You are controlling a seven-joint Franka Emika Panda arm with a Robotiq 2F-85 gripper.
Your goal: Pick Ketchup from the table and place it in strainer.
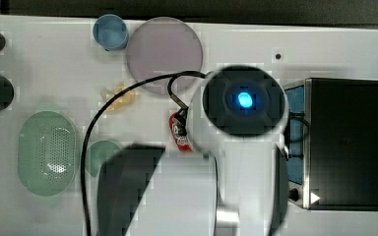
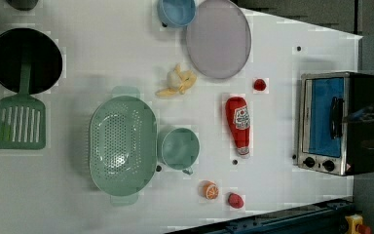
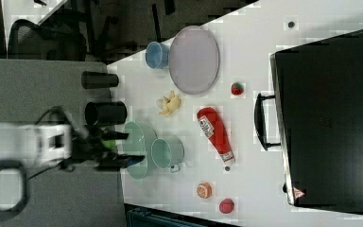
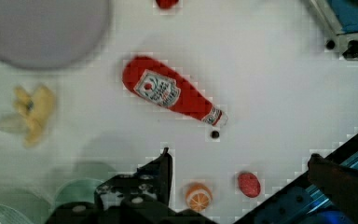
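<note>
White table [image 2: 78, 204] carries everything. Ketchup [image 2: 238, 125] lies flat on bare surface, between the green cup [image 2: 179, 148] and the toaster oven [image 2: 338, 122], apart from both. Strainer [image 2: 121, 145] sits just beside the cup. In the top view the arm hides most of the bottle. Gripper [image 4: 242, 163] fingers stand wide apart above the table.
</note>
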